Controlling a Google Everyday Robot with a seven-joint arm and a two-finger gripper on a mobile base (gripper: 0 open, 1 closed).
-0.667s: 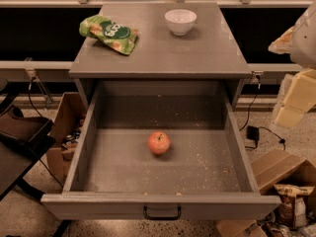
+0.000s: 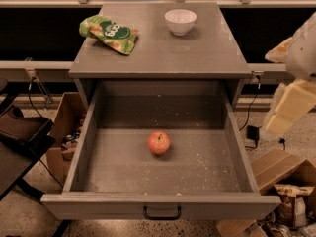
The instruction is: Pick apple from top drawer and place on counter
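Note:
The apple [image 2: 159, 142], small and red-orange with a short stem, lies near the middle of the crumb-speckled floor of the open top drawer [image 2: 89, 132]. The drawer is pulled fully out and has a black handle [image 2: 162, 214] on its front panel. The grey counter [image 2: 163, 48] is the cabinet top above it. My gripper [image 2: 291, 102] is the blurred cream shape at the right edge. It is outside the drawer, to the right of and above the drawer's right wall, well apart from the apple.
A white bowl [image 2: 180, 21] and a green snack bag [image 2: 109, 33] lie on the counter's far part. Cardboard boxes stand on the floor to the left [image 2: 66, 127] and right [image 2: 281, 169] of the drawer. A dark object [image 2: 19, 142] is at the left.
The cream arm at the right has edged slightly left and down. The apple, the drawer and the things on the counter have not moved.

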